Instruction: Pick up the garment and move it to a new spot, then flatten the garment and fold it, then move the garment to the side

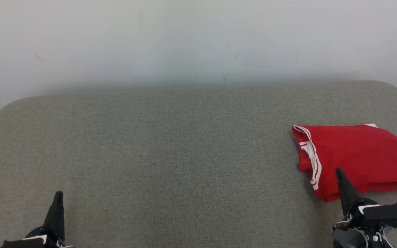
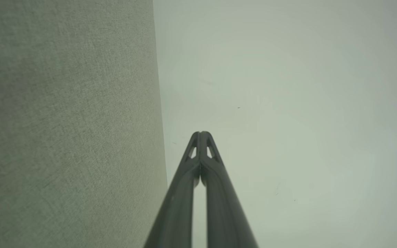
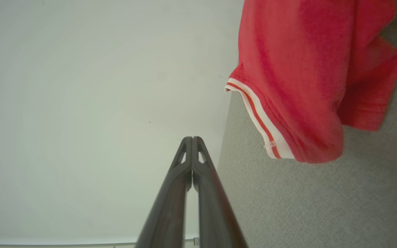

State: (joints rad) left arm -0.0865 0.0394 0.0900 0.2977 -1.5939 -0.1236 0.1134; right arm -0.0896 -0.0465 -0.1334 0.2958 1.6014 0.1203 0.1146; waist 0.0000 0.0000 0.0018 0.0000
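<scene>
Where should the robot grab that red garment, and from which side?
Probably the near left corner of the red garment, beside its white-striped hem, approached from the robot's side by the right gripper, which is closest but shut and must open first. The folded layers there end in a rounded edge lifting off the grey surface; the middle lies flat.

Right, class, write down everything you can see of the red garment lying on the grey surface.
The red garment looks like soft knit cloth, with white trim carrying a red stripe along one hem. It is folded into a rough, slightly rumpled rectangle and lies flat on the grey fabric surface, over on the robot's right. Only that surface clearly touches it. The right end effector, shut, sits at its near edge without gripping it.
</scene>
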